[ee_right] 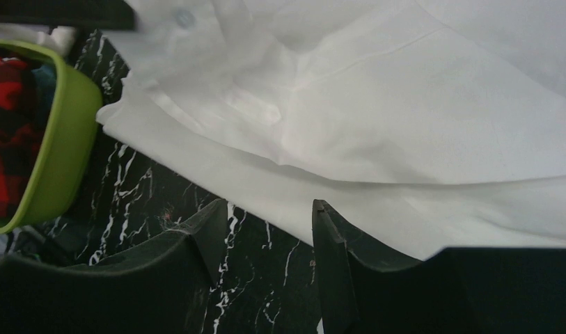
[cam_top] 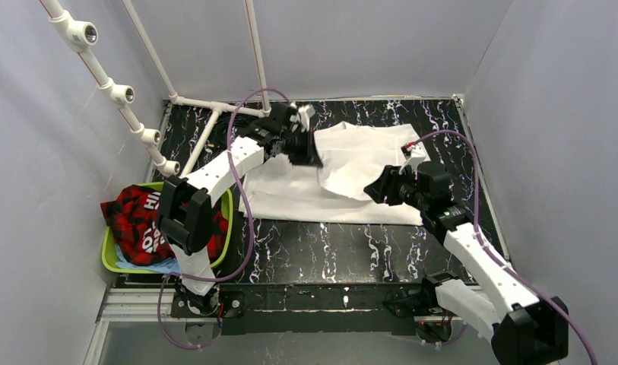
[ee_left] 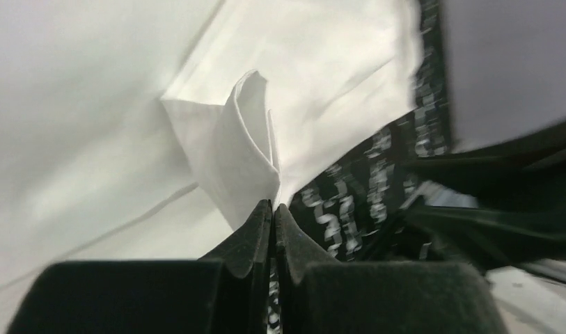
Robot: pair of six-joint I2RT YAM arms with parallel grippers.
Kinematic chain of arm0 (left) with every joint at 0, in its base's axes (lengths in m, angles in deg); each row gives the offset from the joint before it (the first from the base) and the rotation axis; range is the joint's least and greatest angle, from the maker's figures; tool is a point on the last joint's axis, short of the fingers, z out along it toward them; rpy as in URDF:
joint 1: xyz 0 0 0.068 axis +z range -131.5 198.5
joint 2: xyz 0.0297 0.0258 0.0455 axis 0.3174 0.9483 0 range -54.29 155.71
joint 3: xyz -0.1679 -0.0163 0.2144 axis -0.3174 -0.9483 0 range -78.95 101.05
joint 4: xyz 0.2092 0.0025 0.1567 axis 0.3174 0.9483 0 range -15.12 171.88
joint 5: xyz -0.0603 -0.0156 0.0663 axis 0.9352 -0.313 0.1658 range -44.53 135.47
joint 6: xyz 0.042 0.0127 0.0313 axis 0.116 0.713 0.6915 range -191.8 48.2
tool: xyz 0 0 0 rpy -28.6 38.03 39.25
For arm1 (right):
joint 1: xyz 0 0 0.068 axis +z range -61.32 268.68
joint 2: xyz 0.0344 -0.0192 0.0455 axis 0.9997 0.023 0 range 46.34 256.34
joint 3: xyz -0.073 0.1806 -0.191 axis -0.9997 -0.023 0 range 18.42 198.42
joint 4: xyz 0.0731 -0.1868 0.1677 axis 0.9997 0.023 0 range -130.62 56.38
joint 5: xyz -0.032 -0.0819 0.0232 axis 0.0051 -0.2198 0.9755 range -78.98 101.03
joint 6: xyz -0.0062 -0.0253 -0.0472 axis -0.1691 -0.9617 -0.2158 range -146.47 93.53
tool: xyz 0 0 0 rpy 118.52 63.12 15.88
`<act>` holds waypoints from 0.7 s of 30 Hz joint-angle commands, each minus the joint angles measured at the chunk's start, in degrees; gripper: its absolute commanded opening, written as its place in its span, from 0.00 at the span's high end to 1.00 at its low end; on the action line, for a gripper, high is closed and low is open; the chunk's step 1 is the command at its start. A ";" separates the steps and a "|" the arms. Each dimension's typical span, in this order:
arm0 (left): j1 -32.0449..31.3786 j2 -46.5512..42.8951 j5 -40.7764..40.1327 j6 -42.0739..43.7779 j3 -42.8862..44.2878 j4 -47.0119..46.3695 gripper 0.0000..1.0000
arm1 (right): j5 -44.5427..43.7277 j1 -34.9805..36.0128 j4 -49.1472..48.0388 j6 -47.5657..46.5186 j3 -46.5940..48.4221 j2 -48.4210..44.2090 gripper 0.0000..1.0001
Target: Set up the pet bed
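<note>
Pinching a fold of the white sheet (cam_top: pixel 351 163), the left gripper (cam_top: pixel 305 148) sits at upper centre of the overhead view, jaws clamped tight on the cloth. The sheet lies spread across the frame's middle. The right gripper (cam_top: pixel 375 188) hovers at its lower right edge, jaws parted, gripping nothing.

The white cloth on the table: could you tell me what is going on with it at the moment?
The left end effector is shut on a folded corner of the white cloth, pinching it up toward the far side of the table. The right end effector hovers at the cloth's near edge with its jaws apart and nothing between them. Most of the cloth lies spread on the table. A green basket holding red plaid fabric sits at the left.
</note>
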 commanded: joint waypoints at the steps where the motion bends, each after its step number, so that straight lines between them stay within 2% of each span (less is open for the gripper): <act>1: 2.91 -3.08 -6.31 11.97 -9.74 9.51 1.00 | 1.22 -0.13 6.80 3.69 -3.89 -6.14 0.42; 4: 4.10 -3.55 -7.46 12.49 -11.86 8.26 1.00 | -14.45 -0.17 10.78 9.72 -3.32 -4.33 0.41; 8: 4.19 -2.37 -8.11 12.90 -9.78 6.58 1.00 | -19.95 -0.19 9.14 13.71 -0.13 4.33 0.43; 11: 4.20 -2.97 -9.73 12.79 -9.75 4.88 1.00 | -23.67 -0.26 9.20 14.94 4.88 11.68 0.48; 15: 4.19 -8.25 -9.12 13.95 -13.71 -0.41 1.00 | -22.00 -1.28 5.39 15.19 10.29 19.64 0.55; 19: 4.20 -14.37 -6.61 15.96 -19.49 -8.08 1.00 | -7.90 -2.58 -5.87 14.14 10.45 20.87 0.61; 21: 4.20 -16.98 -6.74 17.05 -22.30 -12.50 1.00 | -5.27 -2.67 -8.56 14.63 9.89 21.35 0.61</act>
